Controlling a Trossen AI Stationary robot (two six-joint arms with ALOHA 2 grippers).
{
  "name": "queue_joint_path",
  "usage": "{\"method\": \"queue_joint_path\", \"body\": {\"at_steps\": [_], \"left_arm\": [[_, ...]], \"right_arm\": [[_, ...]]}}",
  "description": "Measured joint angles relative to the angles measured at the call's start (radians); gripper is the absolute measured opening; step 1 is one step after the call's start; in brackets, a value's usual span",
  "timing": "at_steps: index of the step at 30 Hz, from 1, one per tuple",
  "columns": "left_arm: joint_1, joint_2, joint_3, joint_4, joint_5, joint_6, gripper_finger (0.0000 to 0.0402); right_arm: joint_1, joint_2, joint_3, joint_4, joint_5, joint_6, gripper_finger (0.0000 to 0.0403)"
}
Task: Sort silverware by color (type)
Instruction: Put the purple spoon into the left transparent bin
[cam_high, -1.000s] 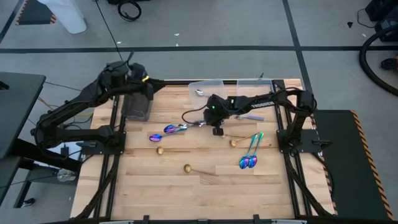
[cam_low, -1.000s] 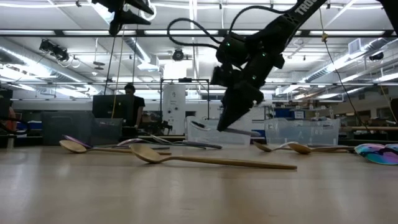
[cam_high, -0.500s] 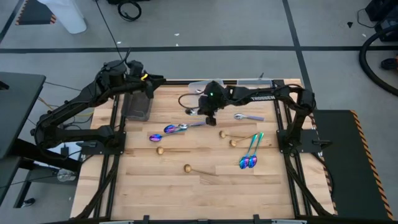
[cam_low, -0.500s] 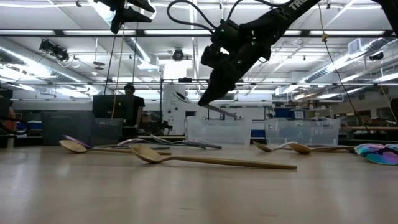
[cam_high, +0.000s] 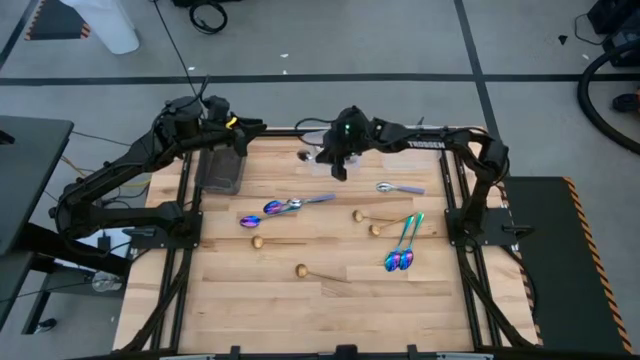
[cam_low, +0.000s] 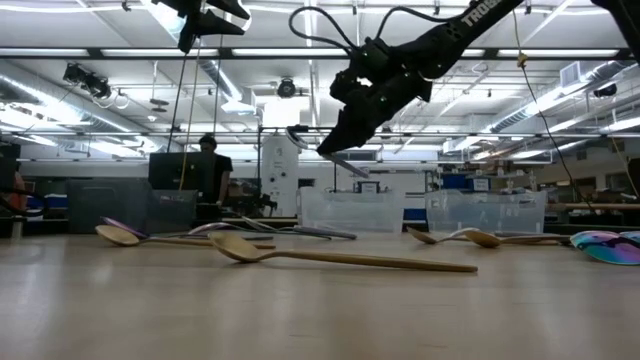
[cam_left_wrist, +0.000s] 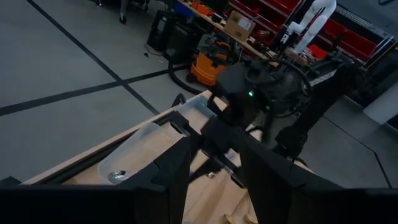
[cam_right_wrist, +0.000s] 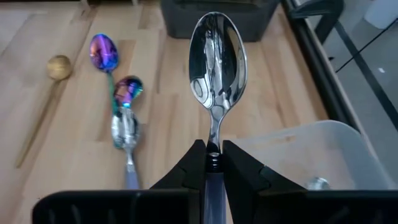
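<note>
My right gripper (cam_high: 338, 166) hangs above the table's far side, next to a clear container (cam_high: 330, 138), shut on a shiny silver spoon (cam_right_wrist: 217, 56). On the table lie rainbow spoons (cam_high: 262, 213), (cam_high: 398, 259), another silver spoon (cam_high: 388, 187) and gold spoons (cam_high: 300, 270), (cam_high: 365, 220), all flat on the wood. One silver spoon bowl (cam_right_wrist: 319, 182) rests inside the clear container (cam_right_wrist: 311, 155). My left gripper (cam_high: 226, 132) waits open above the dark tray (cam_high: 220, 172) at the far left. My right gripper pinches the silver spoon between its two fingers (cam_right_wrist: 196, 158) at the neck (cam_right_wrist: 213, 138), just behind the bowl. The bowl sticks out past the fingertips and the handle runs back between them. The spoon (cam_low: 340, 160) is lifted clear, high above the table, and slants.
A second clear container (cam_low: 485, 212) stands at the far edge, right of the first. The dark tray (cam_right_wrist: 217, 15) sits left of the containers. Bare wood lies along the near edge (cam_high: 320, 315). A person (cam_low: 210, 165) stands in the room behind.
My right gripper, holding the silver spoon, has risen from above the table's middle and moved toward the far edge and a little left, toward the clear container. It has turned, so the spoon's bowl now points left. The spoon has stayed lifted clear in its hold.
</note>
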Motion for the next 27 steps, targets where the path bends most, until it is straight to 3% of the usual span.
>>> {"method": "queue_joint_path", "body": {"at_steps": [16, 27], "left_arm": [[0.0, 0.0, 0.0, -0.003, -0.197, 0.053, 0.0148], [-0.001, 0.001, -0.001, -0.006, -0.211, 0.052, 0.0148]], "right_arm": [[-0.124, 0.052, -0.003, 0.044, -0.004, -0.055, 0.0046], [-0.15, 0.147, -0.004, -0.02, 0.055, 0.034, 0.0044]]}}
